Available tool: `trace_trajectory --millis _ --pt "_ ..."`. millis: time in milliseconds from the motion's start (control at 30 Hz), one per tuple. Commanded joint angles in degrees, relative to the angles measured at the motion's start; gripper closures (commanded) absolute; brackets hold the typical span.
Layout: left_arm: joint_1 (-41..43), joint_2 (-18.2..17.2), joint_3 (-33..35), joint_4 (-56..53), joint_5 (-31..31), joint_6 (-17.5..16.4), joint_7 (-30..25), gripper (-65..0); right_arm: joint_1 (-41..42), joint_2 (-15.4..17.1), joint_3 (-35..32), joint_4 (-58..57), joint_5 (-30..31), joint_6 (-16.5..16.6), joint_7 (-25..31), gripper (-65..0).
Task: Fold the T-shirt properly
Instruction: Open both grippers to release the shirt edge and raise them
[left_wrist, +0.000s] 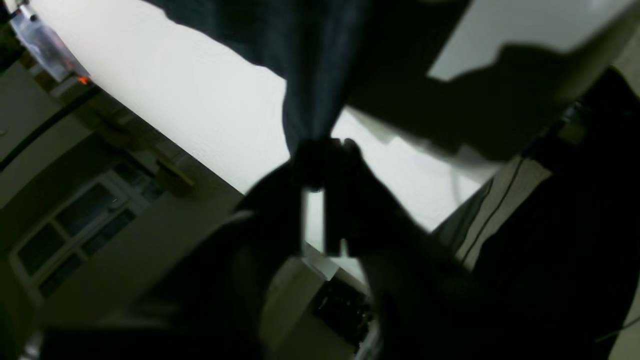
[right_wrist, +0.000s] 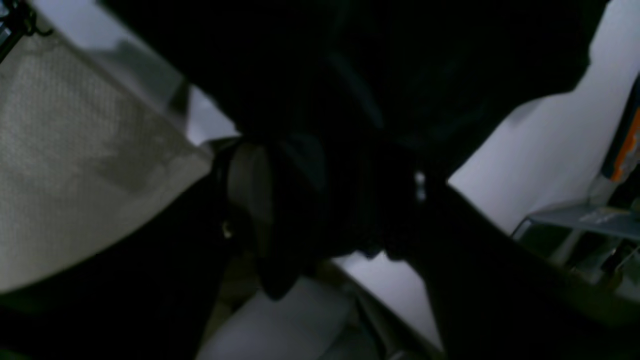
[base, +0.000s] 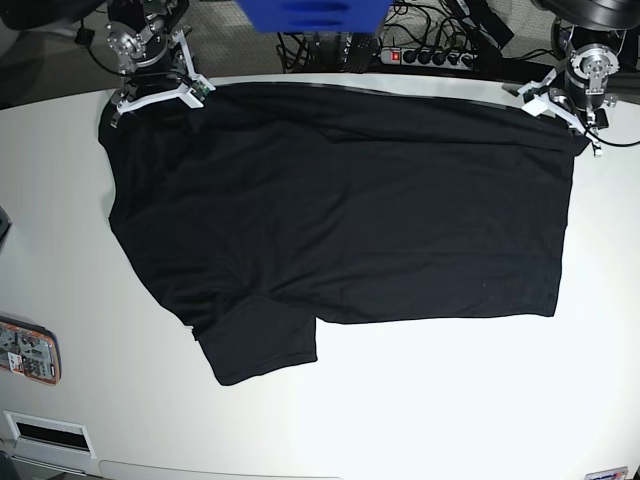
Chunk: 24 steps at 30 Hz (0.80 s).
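The black T-shirt lies spread across the white table, with one sleeve pointing toward the near left. My left gripper sits at the shirt's far right corner. In the left wrist view its fingertips are shut on a gathered bunch of the T-shirt. My right gripper is at the far left corner. The right wrist view is dim: its fingers stand apart, with dark T-shirt cloth draped between and over them.
A small orange-edged device lies at the table's left edge, above a white vented plate. Behind the table are a power strip, cables and a blue object.
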Motion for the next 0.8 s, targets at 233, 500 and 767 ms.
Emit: trace_trajectory --millis 233,500,767 --pt "0.58 -0.63 -0.44 0.89 4.03 -3.25 1.08 -27.5 -1.00 0.19 0.12 -0.41 0.26 3.57 -1.27 -34.0" --pt "0.23 1.12 -0.70 1.06 4.38 -3.25 1.08 -27.5 -2.32 0.02 0.03 -0.41 0.26 8.31 -4.44 -33.9" --pt "0.23 1.12 -0.70 2.03 4.12 -3.25 1.08 -27.5 -4.34 0.28 0.21 -0.41 0.35 9.41 -4.44 -33.9"
